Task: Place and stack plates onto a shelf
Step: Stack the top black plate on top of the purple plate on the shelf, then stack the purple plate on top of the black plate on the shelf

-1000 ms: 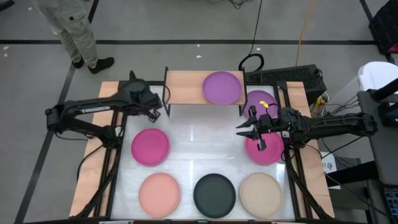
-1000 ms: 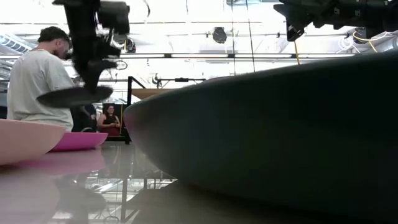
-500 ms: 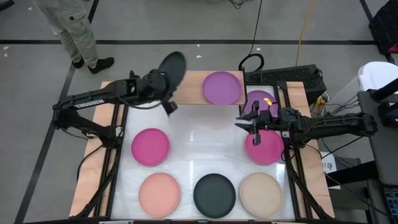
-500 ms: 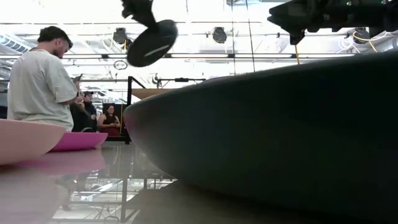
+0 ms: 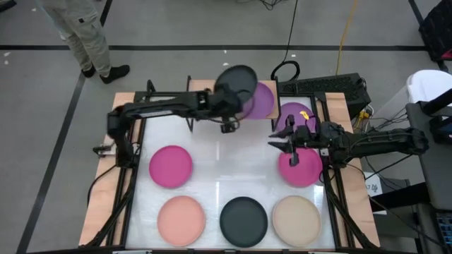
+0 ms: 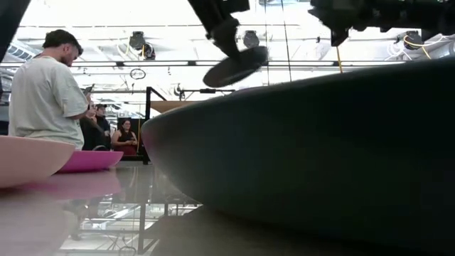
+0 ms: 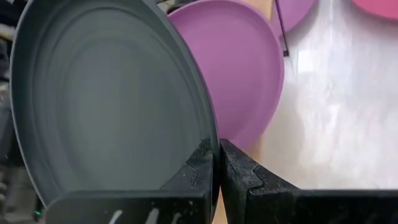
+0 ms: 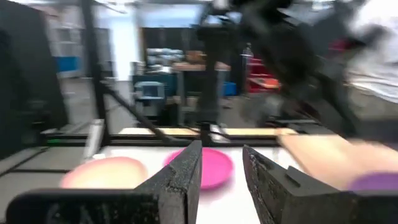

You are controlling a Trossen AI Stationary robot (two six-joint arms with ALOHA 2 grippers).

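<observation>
Left hand (image 5: 227,106) is clenched on the rim of the dark grey plate (image 5: 237,86), holding it tilted in the air over the shelf (image 5: 212,99), partly overlapping the purple plate (image 5: 260,99) that lies just beyond on the board. You must level it and carry it further that way to stack. Your right hand (image 5: 291,147) waits released above the magenta plate (image 5: 302,169) on the bench.

Robotics lab, floor cables (image 5: 345,35), ceiling lights (image 6: 139,44)
</observation>
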